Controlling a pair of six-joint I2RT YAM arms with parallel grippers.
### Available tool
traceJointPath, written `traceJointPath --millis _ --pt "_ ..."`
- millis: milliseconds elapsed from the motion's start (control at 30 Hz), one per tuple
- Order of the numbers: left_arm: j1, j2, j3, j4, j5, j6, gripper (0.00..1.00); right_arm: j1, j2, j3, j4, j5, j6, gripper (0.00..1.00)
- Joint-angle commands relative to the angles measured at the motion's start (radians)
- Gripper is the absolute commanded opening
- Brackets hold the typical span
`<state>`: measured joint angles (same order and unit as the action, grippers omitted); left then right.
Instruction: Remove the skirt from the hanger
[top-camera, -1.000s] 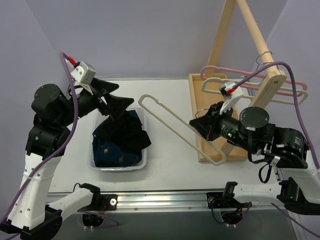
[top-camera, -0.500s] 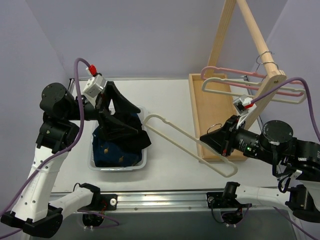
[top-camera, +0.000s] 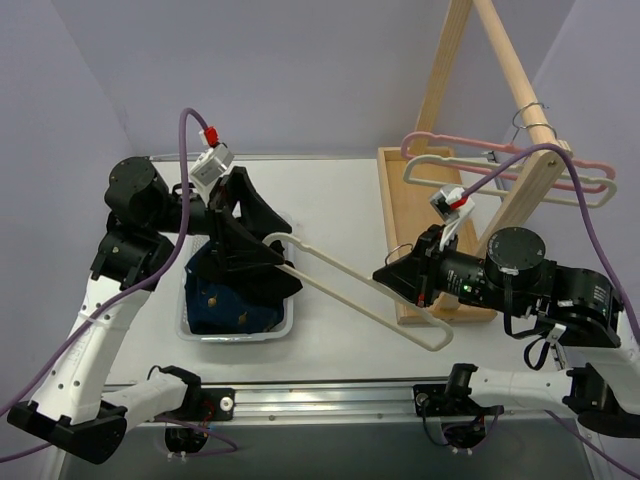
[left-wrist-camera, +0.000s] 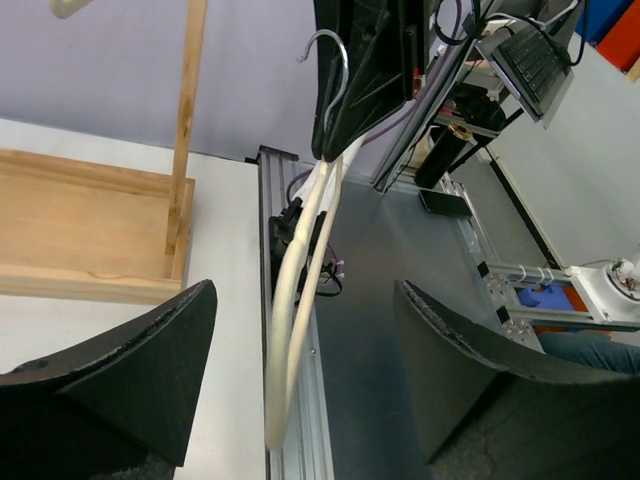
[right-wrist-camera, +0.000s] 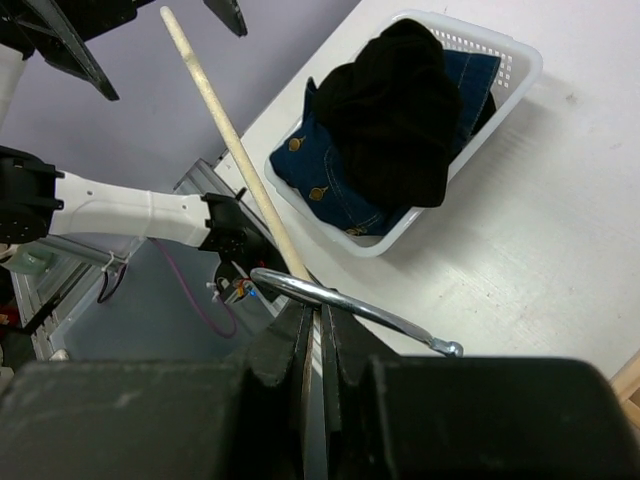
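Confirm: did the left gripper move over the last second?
Yes. The left gripper shifted right and toward the front, to over the basket's right rim, jaws now either side of the hanger's end.

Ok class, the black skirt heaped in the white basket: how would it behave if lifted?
Probably floppy: the skirt lies crumpled over the denim garment in the basket. Matte cloth, so likely not slippery. It could drag the denim along, since they touch.

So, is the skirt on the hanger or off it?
Off. The cream hanger is bare, and the black skirt lies bunched in the white basket, on top of the denim.
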<state>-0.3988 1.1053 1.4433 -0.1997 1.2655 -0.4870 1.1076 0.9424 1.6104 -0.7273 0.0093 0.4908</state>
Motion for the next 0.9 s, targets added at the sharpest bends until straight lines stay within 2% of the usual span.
traceJointPath --millis 0,33,100,167,200,233,267,300,333,367,400,467,533,600,733,833,867 --pt "-0.029 0.002 0.022 0.016 0.014 0.027 0.78 0.0 0.012 0.014 0.08 -0.014 -0.008 0.0" --pt "-0.037 0.004 0.023 -0.01 0.014 0.037 0.76 0.0 0.015 0.022 0.084 -0.014 -0.009 0.0" --pt "-0.055 0.013 0.037 -0.056 0.0 0.089 0.64 0.0 0.025 0.037 0.089 -0.019 -0.009 0.0" --pt "-0.07 0.024 0.063 -0.148 -0.009 0.158 0.47 0.0 0.027 0.054 0.092 -0.022 -0.011 0.0" --pt "-0.074 0.027 0.069 -0.19 -0.015 0.174 0.23 0.0 0.027 0.059 0.091 -0.017 -0.008 0.0" --pt "-0.075 0.031 0.075 -0.202 -0.023 0.183 0.05 0.001 0.027 0.066 0.088 -0.015 -0.009 0.0" --pt "-0.075 0.031 0.081 -0.219 -0.037 0.203 0.03 0.0 0.029 0.069 0.083 -0.012 -0.008 0.0" --pt "-0.075 0.031 0.092 -0.228 -0.044 0.212 0.02 0.0 0.03 0.072 0.071 -0.012 -0.003 0.08" --pt "-0.075 0.031 0.097 -0.239 -0.064 0.218 0.02 0.0 0.03 0.08 0.062 0.029 0.002 0.27" --pt "-0.075 0.033 0.104 -0.254 -0.089 0.229 0.02 0.0 0.027 0.088 0.051 0.044 0.008 0.52" --pt "-0.072 0.036 0.138 -0.309 -0.115 0.247 0.02 0.0 0.026 0.095 0.036 0.056 0.017 0.59" --pt "-0.072 0.059 0.179 -0.381 -0.188 0.315 0.02 0.0 0.004 0.112 0.035 0.09 0.032 0.79" --pt "-0.071 0.085 0.242 -0.486 -0.276 0.361 0.02 0.0 -0.02 0.115 0.066 0.106 0.06 0.88" --pt "-0.071 0.103 0.272 -0.556 -0.339 0.422 0.02 0.0 -0.057 0.127 0.095 0.136 0.078 0.92" --pt "-0.063 0.128 0.278 -0.642 -0.507 0.453 0.02 -0.009 -0.102 0.17 0.176 0.169 0.112 0.89" --pt "-0.046 0.108 0.226 -0.587 -0.569 0.443 0.02 -0.026 -0.085 0.227 0.226 0.109 0.1 0.81" --pt "-0.046 0.102 0.206 -0.569 -0.589 0.436 0.02 -0.032 -0.055 0.253 0.221 0.097 0.089 0.71"
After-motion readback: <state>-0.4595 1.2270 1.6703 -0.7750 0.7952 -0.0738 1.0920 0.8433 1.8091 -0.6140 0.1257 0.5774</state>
